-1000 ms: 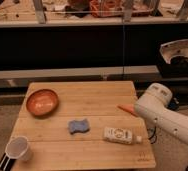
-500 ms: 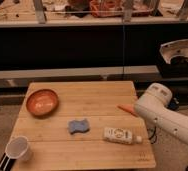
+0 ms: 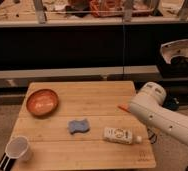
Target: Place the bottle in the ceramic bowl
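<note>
Wood-slat table [image 3: 99, 97], light bamboo tone, seen from front and a bit above.

Ceramic bowl [image 3: 42, 101]: orange-brown, glossy, upright on rear-left part of table, nothing inside.

Bottle [image 3: 118, 134]: white plastic, flat on its side on front-right part of table, long axis roughly L-R, cap end to the right, label w/ round marks facing up. Well apart from bowl, touching nothing but the tabletop.

Blue sponge [image 3: 78, 126]: wavy-edged, flat, near table centre, between bowl and bottle, clear of both.

White cup [image 3: 18, 148]: front-left corner, close to table edge. Dark striped item [image 3: 4, 162] just below it at frame corner; can't tell what.

Small orange object [image 3: 123, 107]: thin, slanted, at right side of table just beside the arm; can't tell what it is.

Robot arm [image 3: 159, 112]: bulky white link entering from right/lower-right, rounded end over table's right edge, above and right of bottle in the view, not touching it.

Gripper: not seen, out of frame or hidden past the white link on the right; spread or pressed together can't be told. Not on the bottle.

Behind table: dark counter front, cluttered shelf along the top. White-rimmed dark unit [image 3: 179, 57] at right, unclear.
</note>
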Controlling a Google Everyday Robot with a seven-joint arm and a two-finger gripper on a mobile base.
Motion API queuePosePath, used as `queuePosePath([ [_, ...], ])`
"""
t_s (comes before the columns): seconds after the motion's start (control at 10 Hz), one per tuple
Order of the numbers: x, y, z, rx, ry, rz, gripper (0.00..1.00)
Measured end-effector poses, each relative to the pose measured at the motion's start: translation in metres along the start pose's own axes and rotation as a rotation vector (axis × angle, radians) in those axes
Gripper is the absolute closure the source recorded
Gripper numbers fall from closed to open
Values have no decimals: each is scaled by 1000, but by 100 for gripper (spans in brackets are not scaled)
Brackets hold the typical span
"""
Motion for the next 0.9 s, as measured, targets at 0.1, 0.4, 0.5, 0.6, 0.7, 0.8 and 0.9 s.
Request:
queuePosePath([
  [0.1,-5,2,2,-9,-34,12,20],
  [0.4,-28,-3,11,-24,-118,48,20],
  [0.5,-31,-3,14,-26,-133,58,20],
  [0.6,-37,-3,17,-28,-162,79,20],
  [0.7,-41,-4,19,-28,-180,87,20],
  [0.8,-46,-5,22,-29,-195,94,20],
  [0.9,-60,-10,26,-31,-234,111,20],
])
